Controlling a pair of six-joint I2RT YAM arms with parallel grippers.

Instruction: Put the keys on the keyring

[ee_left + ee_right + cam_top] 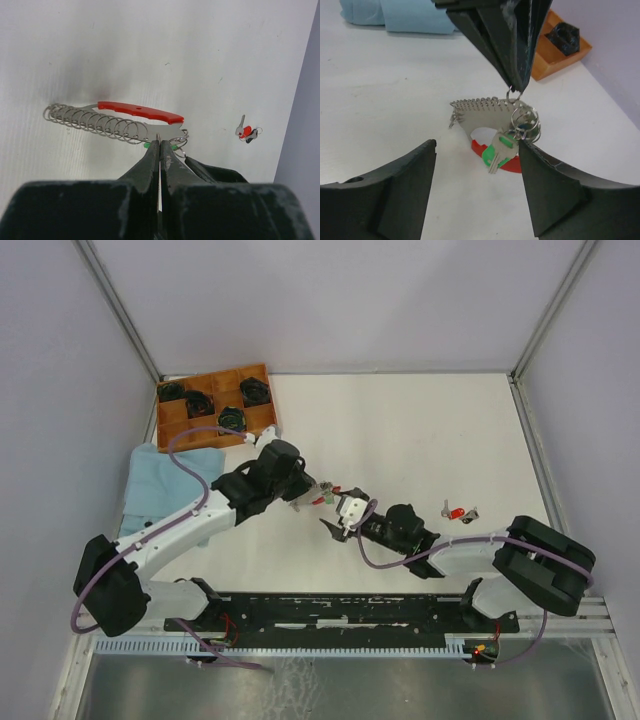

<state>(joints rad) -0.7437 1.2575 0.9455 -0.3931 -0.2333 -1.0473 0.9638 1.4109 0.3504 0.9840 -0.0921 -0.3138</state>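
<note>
My left gripper (pixel 160 145) is shut on the keyring (pixel 514 95), pinching a small metal ring at its fingertips and holding it well above the table. A metal plate with a red handle (pixel 140 111) and a row of rings hangs from the ring. A green-headed key (pixel 499 152) hangs from the ring cluster (pixel 525 122). My right gripper (pixel 477 150) is open. The green key is between its fingers and its right finger (pixel 540 170) is right beside the key's head. A red-headed key (pixel 456 513) lies on the table to the right, also visible as the red key (pixel 246 132).
An orange wooden tray (pixel 262 370) with dark round coils stands at the back left. A light blue cloth (pixel 160 480) lies in front of it, under my left arm. Grey walls close the table on three sides.
</note>
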